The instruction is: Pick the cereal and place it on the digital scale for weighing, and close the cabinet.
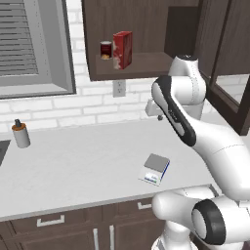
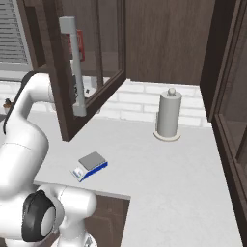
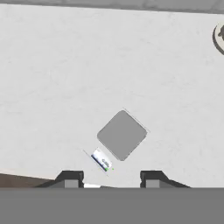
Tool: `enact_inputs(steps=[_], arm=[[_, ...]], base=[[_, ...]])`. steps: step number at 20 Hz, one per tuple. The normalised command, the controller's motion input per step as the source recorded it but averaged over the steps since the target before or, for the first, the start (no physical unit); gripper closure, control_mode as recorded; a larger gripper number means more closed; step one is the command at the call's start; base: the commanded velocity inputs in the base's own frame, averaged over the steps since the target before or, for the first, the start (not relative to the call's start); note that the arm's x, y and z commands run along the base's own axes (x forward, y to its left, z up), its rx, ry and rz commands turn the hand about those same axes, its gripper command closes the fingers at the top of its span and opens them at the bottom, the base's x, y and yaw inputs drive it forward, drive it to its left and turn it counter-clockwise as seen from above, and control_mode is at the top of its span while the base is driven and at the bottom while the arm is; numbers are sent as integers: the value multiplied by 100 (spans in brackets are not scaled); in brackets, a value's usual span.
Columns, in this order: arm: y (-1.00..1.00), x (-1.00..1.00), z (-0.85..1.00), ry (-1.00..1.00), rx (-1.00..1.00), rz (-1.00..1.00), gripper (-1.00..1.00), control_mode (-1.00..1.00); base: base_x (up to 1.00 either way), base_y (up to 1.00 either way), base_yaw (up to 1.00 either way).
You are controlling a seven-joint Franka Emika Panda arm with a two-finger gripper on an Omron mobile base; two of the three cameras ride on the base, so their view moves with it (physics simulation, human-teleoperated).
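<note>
Gripper [image 3: 112, 178] empty w/ jaws open, aimed down at digital scale [image 3: 121, 134] on counter [image 1: 73, 166]; cereal [image 1: 122, 49] on cabinet [image 1: 141, 72] shelf beside can [image 1: 106, 50]; risks: knocking can or tipping box on reach-in, clipping open door [image 2: 77, 72].

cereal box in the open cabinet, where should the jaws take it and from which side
Probably across the narrow width of the tall red cardboard cereal box, about mid-height, coming straight in from the open front of the dark brown wooden wall cabinet. It stands upright, with the small dark can close beside it.
</note>
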Motion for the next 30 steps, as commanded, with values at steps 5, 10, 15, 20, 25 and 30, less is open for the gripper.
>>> enact_inputs(steps=[5,10,15,20,25,30], arm=[[0,-26,0,-9,0,0,-100,-100],[6,-31,10,-11,-3,-2,-100,-100],[12,-17,46,-15,0,-3,-100,-100],[4,-6,60,-18,-3,0,-100,-100],[11,0,63,-14,0,0,-100,-100],[9,0,59,-15,0,0,-100,-100]], base=[[0,0,0],[0,0,0],[0,0,0],[0,0,0],[0,0,0],[0,0,0]])
